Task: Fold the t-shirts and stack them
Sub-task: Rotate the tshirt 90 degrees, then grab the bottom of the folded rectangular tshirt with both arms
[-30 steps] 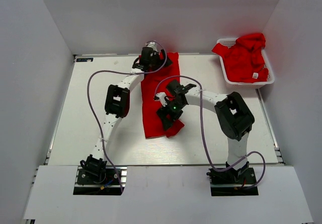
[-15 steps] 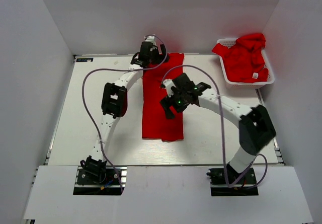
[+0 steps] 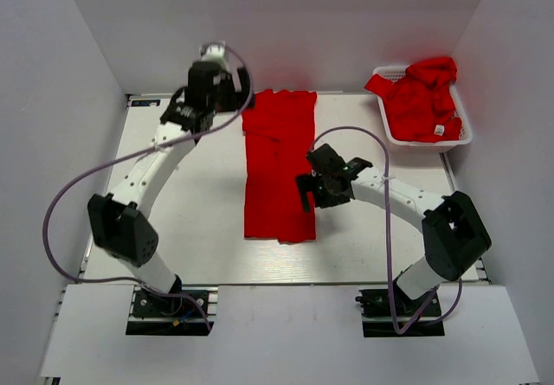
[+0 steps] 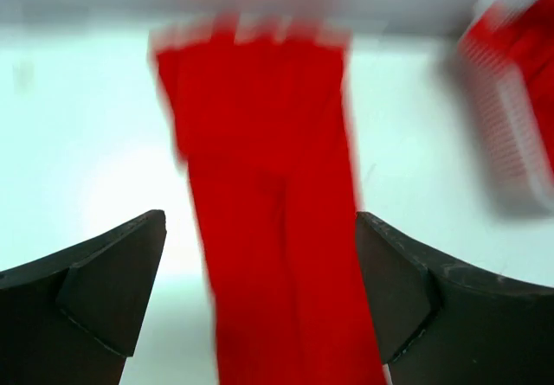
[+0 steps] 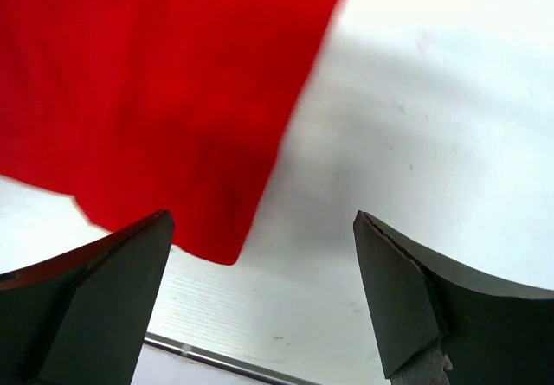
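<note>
Top external: we judge one t-shirt (image 3: pixel 277 173) part-folded, other t-shirts (image 3: pixel 420 99) heaped in the basket (image 3: pixel 428 144); left pincer (image 4: pixel 260 221), right pincer (image 5: pixel 260 221) both apart.

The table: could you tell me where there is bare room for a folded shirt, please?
Bare: between the flat t-shirt and the basket; between it and the left arm; the near strip before it. Crowded: its right edge, by the right claw.

Light: bright, even, overhead; the white table (image 3: pixel 208 238) nearly washes out.
Shadows: soft and faint in the top view; a grey band beside the shirt in the right wrist view.
Left wrist view: heavily smeared, likely motion blur; t-shirt (image 4: pixel 277 229) and basket (image 4: pixel 506 121) lose their edges.
Right wrist view: shirt hem soft; fingers (image 5: pixel 95 307) dark.
</note>
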Available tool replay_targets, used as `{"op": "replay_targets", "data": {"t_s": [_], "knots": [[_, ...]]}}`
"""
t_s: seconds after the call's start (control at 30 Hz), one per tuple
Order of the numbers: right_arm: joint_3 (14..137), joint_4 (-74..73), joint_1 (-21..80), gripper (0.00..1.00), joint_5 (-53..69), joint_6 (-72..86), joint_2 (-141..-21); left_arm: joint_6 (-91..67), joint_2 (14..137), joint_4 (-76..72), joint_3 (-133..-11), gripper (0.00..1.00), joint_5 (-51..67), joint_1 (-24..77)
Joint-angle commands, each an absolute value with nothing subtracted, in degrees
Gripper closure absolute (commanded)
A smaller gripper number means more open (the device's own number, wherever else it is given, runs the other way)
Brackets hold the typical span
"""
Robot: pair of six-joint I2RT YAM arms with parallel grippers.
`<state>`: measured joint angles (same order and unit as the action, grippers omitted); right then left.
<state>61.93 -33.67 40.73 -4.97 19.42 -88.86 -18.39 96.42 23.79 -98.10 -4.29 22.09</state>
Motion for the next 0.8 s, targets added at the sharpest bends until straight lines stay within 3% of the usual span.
{"op": "replay_targets", "data": {"t_s": [0.0,0.13,0.23,0.57,0.77], "knots": [[58.99,-36.83,41.83,0.10,-9.94,30.66,-86.06,-23.63,94.85,39.09,-82.39,0.00,-6.24,24.77],[53.27,-34.45,41.04,0.10,-7.04,34.88,-83.24,-29.52,89.39,40.34,-63.51,0.00,1.55,28.98],[51.59,-32.61,41.05,0.10,-5.02,34.72,-82.70,-32.52,86.76,40.95,-56.80,0.00,2.20,32.77],[52.03,-31.20,41.57,0.13,1.56,31.91,-85.52,-33.22,82.27,39.48,-49.49,0.00,-0.18,38.58],[51.15,-30.59,41.48,0.16,3.42,31.46,-86.75,-33.75,83.41,34.80,-47.02,0.06,-0.61,39.64]]}}
